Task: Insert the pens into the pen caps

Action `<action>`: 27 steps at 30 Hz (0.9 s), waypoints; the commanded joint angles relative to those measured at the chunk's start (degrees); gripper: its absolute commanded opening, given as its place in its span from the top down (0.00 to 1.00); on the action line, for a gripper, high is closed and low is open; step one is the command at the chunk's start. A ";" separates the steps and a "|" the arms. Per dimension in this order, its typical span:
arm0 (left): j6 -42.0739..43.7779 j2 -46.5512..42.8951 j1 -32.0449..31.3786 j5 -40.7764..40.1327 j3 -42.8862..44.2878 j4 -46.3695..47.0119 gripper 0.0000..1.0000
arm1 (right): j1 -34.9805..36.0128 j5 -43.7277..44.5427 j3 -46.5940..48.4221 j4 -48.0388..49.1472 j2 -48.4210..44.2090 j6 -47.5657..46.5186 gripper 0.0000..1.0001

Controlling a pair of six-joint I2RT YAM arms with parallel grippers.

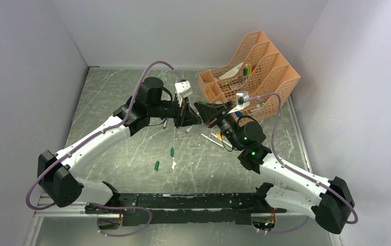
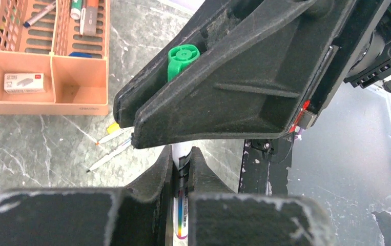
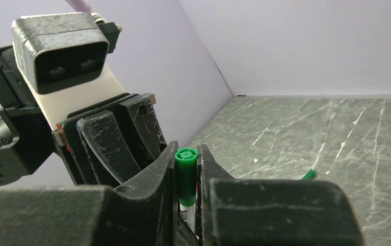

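Observation:
My left gripper and right gripper meet tip to tip above the middle of the table. In the left wrist view my left gripper is shut on a white pen that runs up behind the right gripper's finger. In the right wrist view my right gripper is shut on a green pen cap, and the white pen's barrel shows just below the cap. The cap also shows in the left wrist view. Loose pens and two green caps lie on the table.
An orange mesh organiser with coloured markers and small boxes stands at the back right, close behind the right gripper. A tiny white scrap lies by the loose caps. Two pens lie in front of the organiser.

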 commanded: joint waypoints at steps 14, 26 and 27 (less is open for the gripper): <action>4.13 -0.81 1.13 -30.08 -0.50 1.57 0.93 | 2.17 13.04 -4.75 -24.64 -15.29 0.90 0.52; -3.57 25.26 2.69 -52.33 7.06 -9.29 0.92 | 1.86 13.00 -9.83 -30.52 -15.93 3.66 0.54; -4.41 26.69 3.27 -51.89 7.85 -10.08 0.92 | 1.86 13.13 -10.34 -30.40 -15.81 3.76 0.54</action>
